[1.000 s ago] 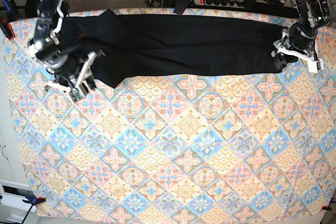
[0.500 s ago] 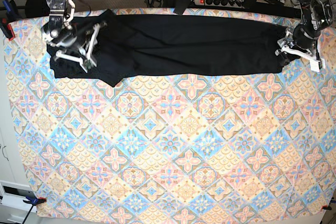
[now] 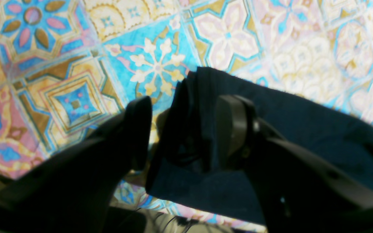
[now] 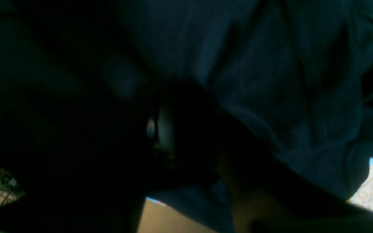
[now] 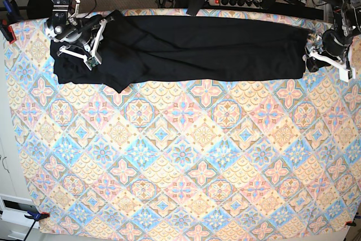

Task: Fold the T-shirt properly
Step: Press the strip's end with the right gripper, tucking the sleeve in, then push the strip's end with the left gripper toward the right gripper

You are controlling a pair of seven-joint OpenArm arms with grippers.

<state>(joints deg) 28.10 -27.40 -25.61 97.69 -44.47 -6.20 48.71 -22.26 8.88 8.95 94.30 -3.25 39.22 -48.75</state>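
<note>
Black T-shirt (image 5: 192, 49) folded into a long band along upper edge of patterned tablecloth (image 5: 180, 156), one gripper at each end.

Long axis running left to right across top of base view. Left gripper (image 5: 326, 55) at upper right of frame, jaws spread and straddling bunched end corner of cloth; in left wrist view (image 3: 183, 129) fabric seen between dark fingers (image 3: 235, 129), one finger clear of it, so not yet pinched. Right gripper (image 5: 76, 46) at upper left, over wider sleeve end; right wrist view too dark, so cannot tell whether pinching. Each arm nearest own end; probable next move: ends brought toward each other along that axis.
</note>
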